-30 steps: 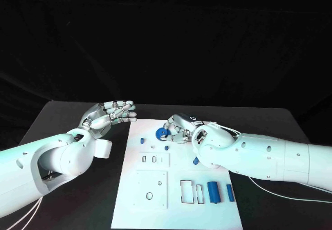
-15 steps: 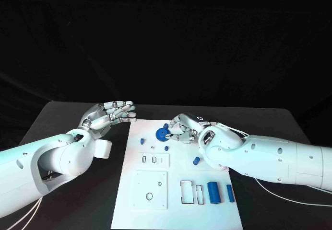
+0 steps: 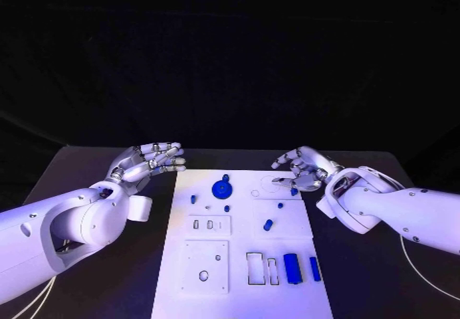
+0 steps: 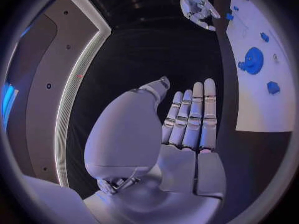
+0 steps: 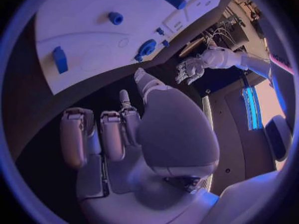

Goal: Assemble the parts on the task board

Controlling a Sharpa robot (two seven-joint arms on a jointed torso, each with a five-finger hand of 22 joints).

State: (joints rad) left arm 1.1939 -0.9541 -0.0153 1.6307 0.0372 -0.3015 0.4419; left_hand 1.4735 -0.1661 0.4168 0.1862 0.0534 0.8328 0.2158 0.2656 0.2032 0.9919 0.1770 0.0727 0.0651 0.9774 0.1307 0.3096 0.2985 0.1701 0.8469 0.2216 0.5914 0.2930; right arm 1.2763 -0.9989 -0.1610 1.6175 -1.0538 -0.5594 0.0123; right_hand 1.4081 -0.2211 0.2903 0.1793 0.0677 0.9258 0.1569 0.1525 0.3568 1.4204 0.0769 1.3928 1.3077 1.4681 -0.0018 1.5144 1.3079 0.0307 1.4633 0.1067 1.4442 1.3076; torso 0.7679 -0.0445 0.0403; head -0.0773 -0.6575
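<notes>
The left hand (image 3: pixel 149 159) hovers over the black table (image 3: pixel 86 166) just beside the far left corner of the white board (image 3: pixel 240 292), fingers loosely spread and holding nothing. On the board a round blue disc (image 3: pixel 221 189) lies near the far edge, with small blue pegs (image 3: pixel 268 224) toward the middle and blue cylinders (image 3: pixel 291 267) near the front. The right hand (image 3: pixel 302 169) hangs by the board's far right corner, fingers apart, empty.

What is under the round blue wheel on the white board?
The wheel lies flat on the white board near its far end. What it covers there, a hole or peg, cannot be seen. Neither hand touches it.
</notes>
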